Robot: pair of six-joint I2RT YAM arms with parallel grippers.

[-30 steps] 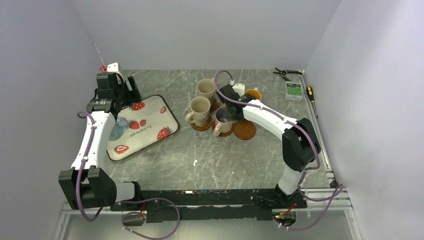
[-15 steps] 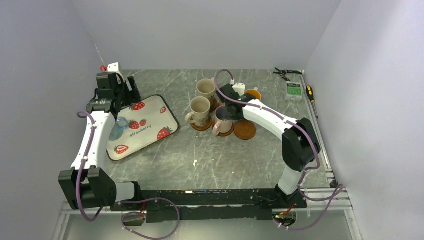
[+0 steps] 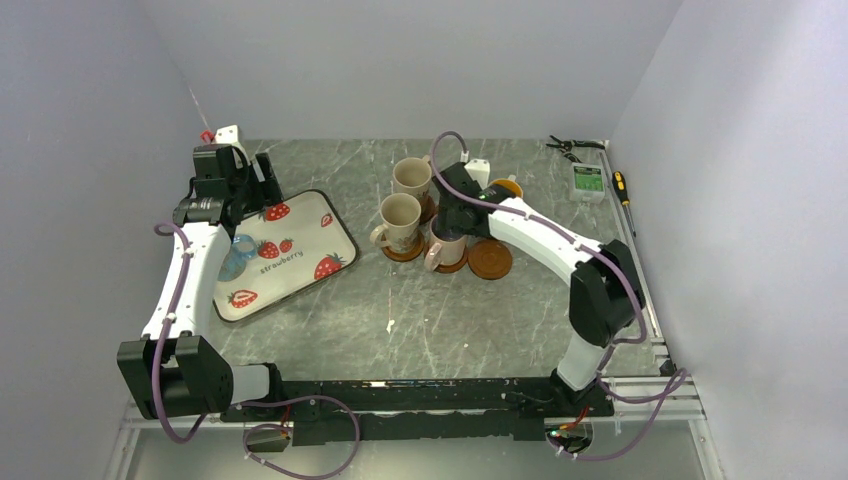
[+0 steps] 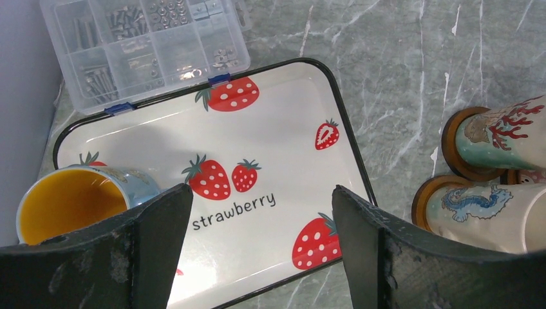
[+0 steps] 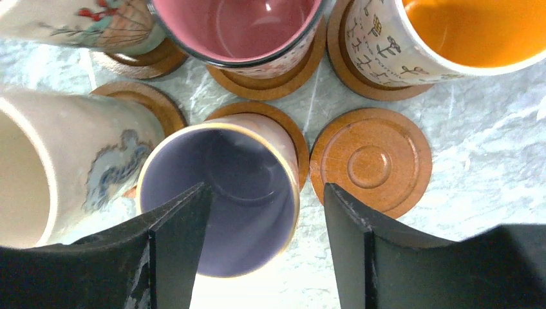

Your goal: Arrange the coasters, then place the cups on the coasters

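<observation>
Sitting on coaster (image 5: 293,136), lavender cup (image 5: 219,193) between parted right jaws.

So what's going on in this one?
Two robot arms are setting mugs on wooden coasters. The right gripper hangs with its fingers open over the lavender-lined mug, which sits on a coaster among four other mugs already on theirs. One empty coaster lies beside it. The left gripper hovers open over the strawberry tray, where the last mug, blue with an orange inside, sits.
</observation>
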